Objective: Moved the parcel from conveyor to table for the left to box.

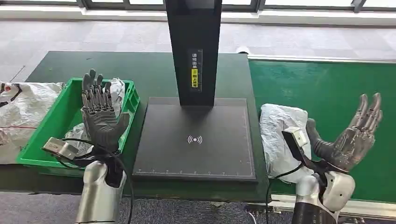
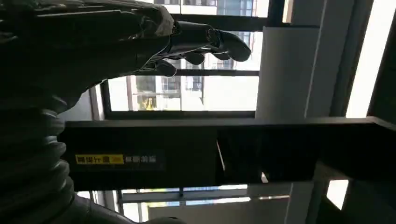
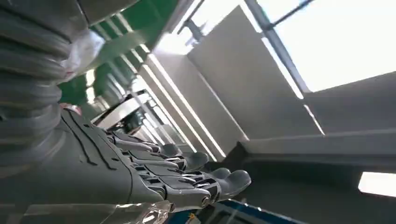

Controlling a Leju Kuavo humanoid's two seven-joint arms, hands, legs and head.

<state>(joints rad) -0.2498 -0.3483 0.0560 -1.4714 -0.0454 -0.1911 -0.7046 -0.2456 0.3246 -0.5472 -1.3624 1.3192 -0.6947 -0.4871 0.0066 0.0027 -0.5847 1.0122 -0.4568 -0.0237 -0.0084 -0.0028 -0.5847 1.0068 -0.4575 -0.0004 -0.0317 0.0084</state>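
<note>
Desk [image 1: 56,65]: dark green, abutting the bright green conveyor [image 1: 327,88], so the transfer is short.
Scanner stand [image 1: 194,140]: black plate at centre, flat landing space between both arms.
Green bin [image 1: 65,116]: at the desk's left edge, already holding wrapped parcels.
Parcel [image 1: 280,133]: white-wrapped, lying on the conveyor's near edge beside the plate.
Right robot hand [image 1: 352,135]: released, fingers spread, just beside the parcel, apparently ready to scoop.
Left robot hand [image 1: 99,112]: released, raised over the bin.
</note>
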